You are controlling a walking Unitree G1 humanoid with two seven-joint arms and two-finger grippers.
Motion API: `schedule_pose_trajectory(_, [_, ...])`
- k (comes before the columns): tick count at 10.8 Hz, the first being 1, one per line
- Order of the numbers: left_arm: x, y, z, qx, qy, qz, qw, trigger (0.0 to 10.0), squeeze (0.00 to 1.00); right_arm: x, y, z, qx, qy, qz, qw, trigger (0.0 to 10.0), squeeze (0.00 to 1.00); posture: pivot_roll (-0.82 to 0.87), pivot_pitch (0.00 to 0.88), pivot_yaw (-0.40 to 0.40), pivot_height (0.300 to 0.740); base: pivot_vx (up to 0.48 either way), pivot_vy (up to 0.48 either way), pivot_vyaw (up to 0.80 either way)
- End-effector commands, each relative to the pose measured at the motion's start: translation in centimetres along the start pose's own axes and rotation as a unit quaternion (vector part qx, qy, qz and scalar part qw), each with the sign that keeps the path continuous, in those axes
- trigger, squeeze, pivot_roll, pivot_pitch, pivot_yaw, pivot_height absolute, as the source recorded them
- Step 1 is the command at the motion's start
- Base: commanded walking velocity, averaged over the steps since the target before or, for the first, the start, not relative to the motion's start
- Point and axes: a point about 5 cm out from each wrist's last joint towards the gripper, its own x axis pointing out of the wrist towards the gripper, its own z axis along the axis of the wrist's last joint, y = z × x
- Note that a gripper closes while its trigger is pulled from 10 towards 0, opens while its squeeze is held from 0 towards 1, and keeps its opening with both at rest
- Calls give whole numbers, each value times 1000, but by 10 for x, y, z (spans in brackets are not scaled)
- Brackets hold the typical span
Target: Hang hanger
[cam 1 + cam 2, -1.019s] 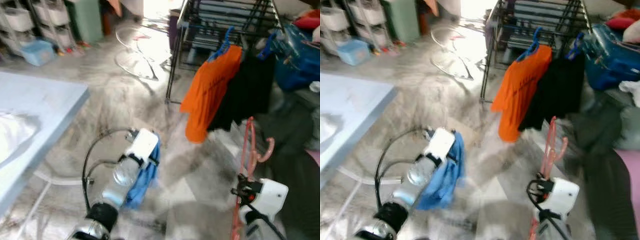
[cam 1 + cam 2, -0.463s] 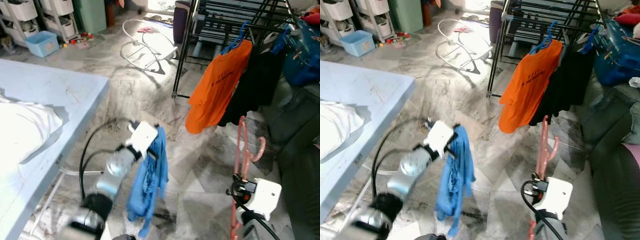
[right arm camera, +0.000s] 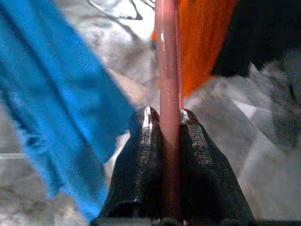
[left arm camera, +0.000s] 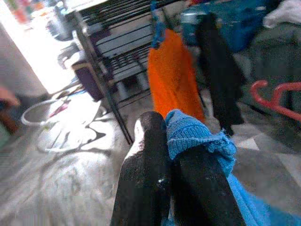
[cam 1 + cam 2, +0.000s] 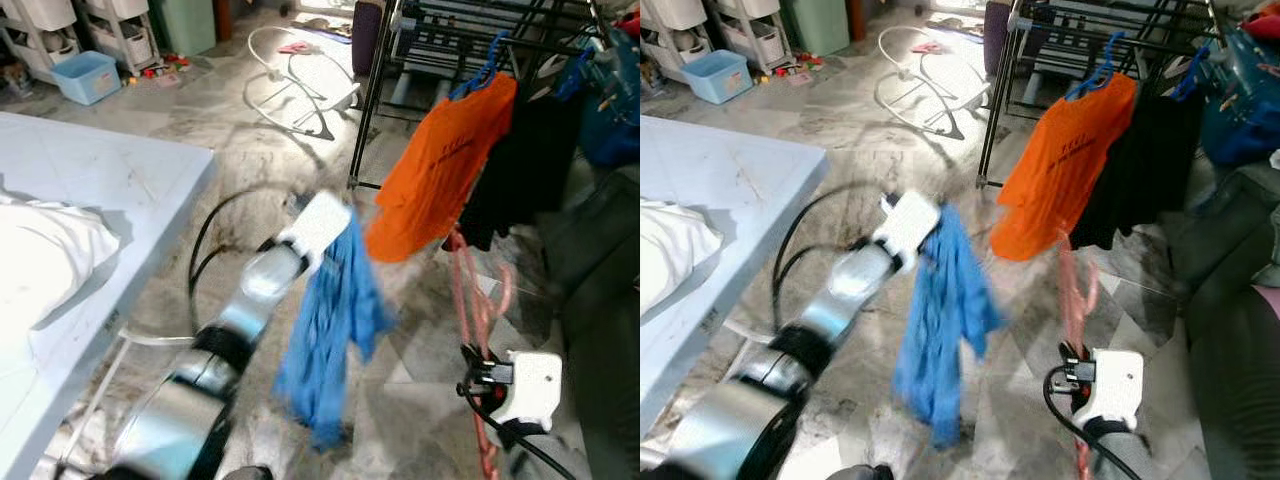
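Right gripper (image 3: 168,123) near right, clenched on pink hanger (image 5: 478,300); keep it upright. Left gripper (image 4: 176,141) pinches blue garment (image 5: 330,330). Feed the collar over the hanger before reaching the far rack (image 5: 440,40).

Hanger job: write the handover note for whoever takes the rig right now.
Left hand: shut on the blue garment, which dangles free above the floor.
Right hand: shut on the pink hanger, held roughly upright, hook uppermost.
Drying rack stands ahead; an orange shirt and a black garment already hang there.
Done: both items picked up.
Left: garment is not on the hanger yet; hanger not on the rack.
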Motion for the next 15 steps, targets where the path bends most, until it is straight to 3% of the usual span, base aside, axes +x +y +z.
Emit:
schedule_pose_trajectory(1, [4, 2, 2, -12, 8, 15, 1000, 10000, 0, -3, 4, 8, 3, -11, 30, 999, 10000, 0, 58, 111, -52, 740, 0, 0, 0])
schedule_pose_trajectory(2, [12, -5, 10, -12, 10, 24, 1000, 10000, 0, -16, 18, 18, 6, -6, 130, 991, 10000, 0, 49, 109, -50, 740, 0, 0, 0])
schedule_pose_trajectory(4, [16, -13, 12, 15, 12, 37, 999, 10000, 0, -31, 34, 17, 18, 30, 220, 975, 10000, 0, 51, 112, -47, 740, 0, 0, 0])
schedule_pose_trajectory(5, [14, -5, 5, 64, 45, 100, 992, 10000, 0, -34, 34, 11, 1, 49, 225, 973, 10000, 0, 51, 115, -45, 740, 0, 0, 0])
schedule_pose_trajectory(6, [13, 5, 1, 69, 70, 144, 985, 10000, 0, -37, 32, 6, -11, 65, 223, 972, 10000, 0, 49, 117, -42, 740, 0, 0, 0])
schedule_pose_trajectory(7, [11, 23, -3, 50, 108, 211, 970, 10000, 0, -40, 30, 0, -23, 93, 221, 971, 10000, 0, 48, 118, -39, 740, 0, 0, 0])
schedule_pose_trajectory(8, [11, 30, -3, 41, 122, 234, 964, 10000, 0, -42, 29, -5, -35, 115, 226, 967, 10000, 0, 48, 118, -39, 740, 0, 0, 0])
schedule_pose_trajectory(9, [12, 30, -2, 35, 124, 231, 964, 10000, 0, -45, 29, -10, -49, 136, 235, 961, 10000, 0, 46, 118, -36, 740, 0, 0, 0])
schedule_pose_trajectory(12, [20, 17, 9, 18, 104, 195, 975, 10000, 0, -45, 39, -19, -36, 155, 267, 950, 10000, 0, 54, 125, -32, 740, 0, 0, 0])
schedule_pose_trajectory(15, [18, 13, 9, -28, 86, 161, 983, 10000, 0, -35, 32, -18, -44, 150, 262, 952, 10000, 0, 62, 133, -29, 740, 0, 0, 0])
